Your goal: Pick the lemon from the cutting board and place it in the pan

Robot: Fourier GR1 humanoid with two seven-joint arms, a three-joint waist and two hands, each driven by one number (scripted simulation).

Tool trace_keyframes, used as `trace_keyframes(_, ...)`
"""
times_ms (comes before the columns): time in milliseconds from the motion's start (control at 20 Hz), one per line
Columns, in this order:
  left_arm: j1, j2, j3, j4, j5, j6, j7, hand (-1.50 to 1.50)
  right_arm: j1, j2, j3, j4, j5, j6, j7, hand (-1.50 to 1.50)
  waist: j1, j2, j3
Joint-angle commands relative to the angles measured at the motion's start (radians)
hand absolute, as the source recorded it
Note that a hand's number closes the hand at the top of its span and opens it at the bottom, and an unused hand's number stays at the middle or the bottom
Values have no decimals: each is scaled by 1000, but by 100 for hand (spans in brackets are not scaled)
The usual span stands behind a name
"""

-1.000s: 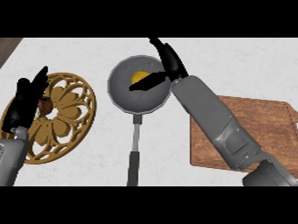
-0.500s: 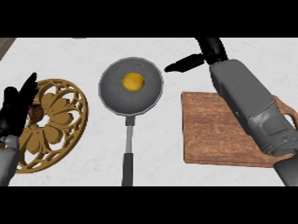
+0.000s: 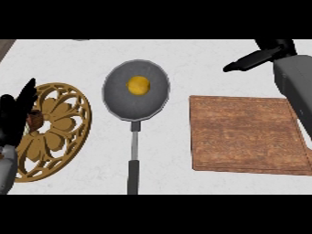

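Observation:
The yellow lemon [image 3: 138, 85] lies inside the grey pan [image 3: 118, 99], whose long handle points toward the view's lower edge. To the pan's right lies the brown wooden cutting board [image 3: 243, 135] with nothing on its top. My right hand [image 3: 263, 55] is up at the far right, above the board's far edge, fingers straight and holding nothing. Well apart from the pan, my left hand [image 3: 9, 121] rests open at the left edge, fingers up, over a golden trivet.
A round golden trivet [image 3: 57, 130] with a flower cutout lies left of the pan, partly under my left hand. My right forearm [image 3: 307, 93] crosses the board's right side. White counter surrounds the items, with a dark wooden strip at the far left corner.
My right hand has let go of the lemon in the pan and drawn back to the right, away from the pan. The lemon stays in the pan. My left hand barely moved.

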Motion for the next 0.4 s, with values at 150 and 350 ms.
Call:
trace_keyframes(150,8,4,22,61,28,-37,2,0,1,-91,6,39,31,111,-69,-150,9,14,-12)
trace_keyframes(350,19,-10,7,48,0,-16,1,0,2,-141,12,61,49,149,-84,-150,12,12,-12)
